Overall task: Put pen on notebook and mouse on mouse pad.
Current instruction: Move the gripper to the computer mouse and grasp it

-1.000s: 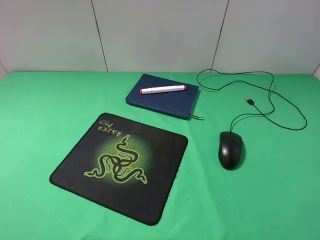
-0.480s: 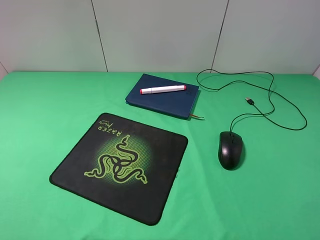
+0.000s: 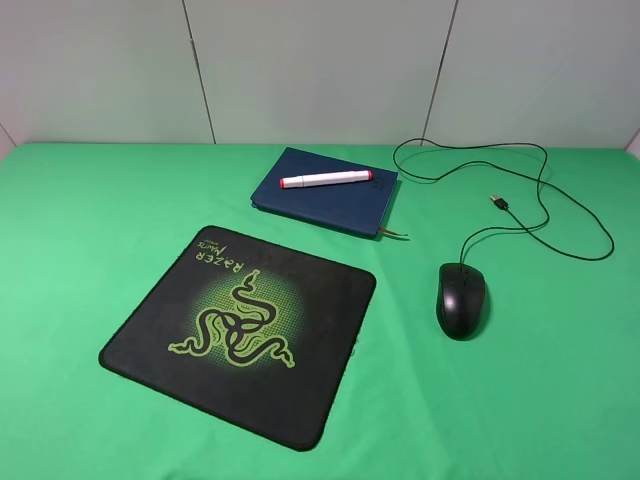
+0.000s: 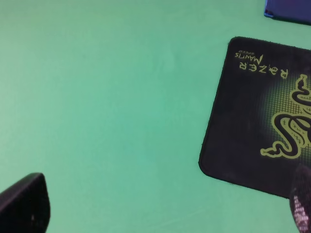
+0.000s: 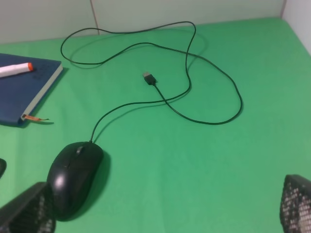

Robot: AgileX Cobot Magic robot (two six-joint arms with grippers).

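The white pen point(image 3: 325, 179) with orange-red caps lies on top of the navy notebook point(image 3: 340, 205) at the back of the table. In front of them lies the black mouse pad point(image 3: 300, 370) with its green snake logo. The black mouse point(image 3: 461, 300) rests on the green cloth to the right of the pad, apart from it. Neither arm shows in the high view. My left gripper point(image 4: 163, 213) is open over bare cloth beside the pad's point(image 4: 243, 121) left edge. The right gripper point(image 5: 161, 213) is open too, with the mouse point(image 5: 73, 177) next to one of its fingers point(image 5: 26, 211).
The mouse's thin cable point(image 3: 545, 215) loops over the back right of the table and ends in a USB plug point(image 3: 499, 202). A ribbon bookmark point(image 3: 397, 235) sticks out of the notebook. A grey panelled wall point(image 3: 320, 70) stands behind the green table.
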